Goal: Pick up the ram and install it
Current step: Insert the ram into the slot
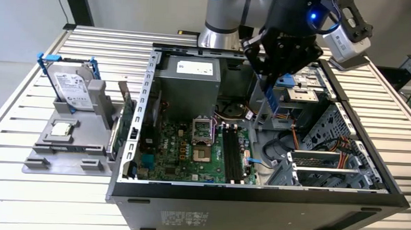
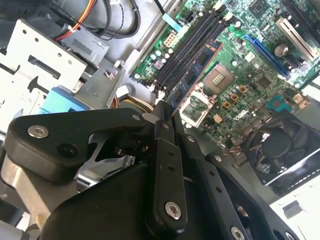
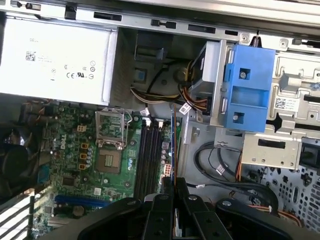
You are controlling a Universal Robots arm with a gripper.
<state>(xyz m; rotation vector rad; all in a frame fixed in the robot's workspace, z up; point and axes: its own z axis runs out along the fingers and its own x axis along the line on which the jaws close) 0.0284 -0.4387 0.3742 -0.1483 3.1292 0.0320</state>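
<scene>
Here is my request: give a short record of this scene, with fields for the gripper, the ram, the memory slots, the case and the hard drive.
gripper: shut on the ram
ram: hangs from the gripper over the open case, not seated in a slot
memory slots: black, appear empty
case: open, motherboard exposed
hard drive: in blue frame, upright on a grey stand outside the case, at the exterior view's left

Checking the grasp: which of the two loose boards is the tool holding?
The ram: thin stick clamped in the tool over the motherboard. The green card stands outside the case, on the exterior view's left.
</scene>
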